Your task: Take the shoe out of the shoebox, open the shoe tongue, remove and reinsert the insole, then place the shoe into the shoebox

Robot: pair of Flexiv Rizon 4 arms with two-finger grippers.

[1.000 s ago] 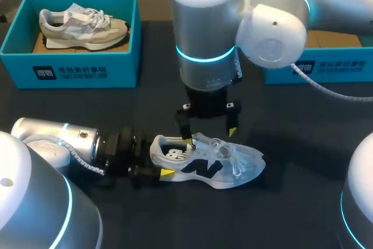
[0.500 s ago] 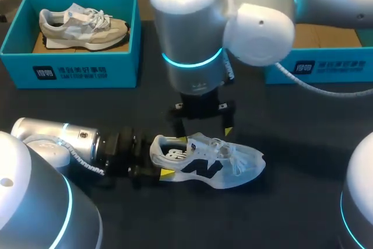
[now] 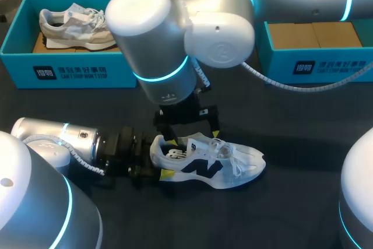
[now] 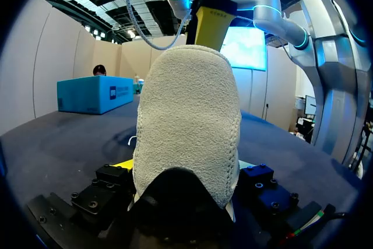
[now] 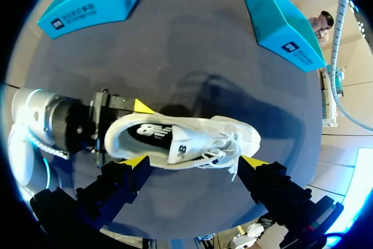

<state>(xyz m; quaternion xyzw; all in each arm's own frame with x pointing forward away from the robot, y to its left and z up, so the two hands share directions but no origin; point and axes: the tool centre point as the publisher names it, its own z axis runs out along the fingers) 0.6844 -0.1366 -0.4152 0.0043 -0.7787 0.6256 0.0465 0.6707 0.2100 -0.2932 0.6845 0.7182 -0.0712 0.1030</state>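
On the counter [image 3: 303,202], the shoe [image 3: 230,167] lies unboxed, heel clamped in the left hand [image 3: 158,159]; the right hand [image 3: 191,135] is spread wide above it. Insole [image 5: 143,134] removal, reinsertion and reboxing appear outstanding.

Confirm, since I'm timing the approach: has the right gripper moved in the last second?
Yes: the right gripper slid toward the heel of the white shoe, which stayed put.

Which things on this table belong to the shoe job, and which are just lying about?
Job: white sneaker with black logo, empty teal cardboard shoebox, left gripper, right gripper.
Lying about: second teal cardboard shoebox, beige sneaker inside it.
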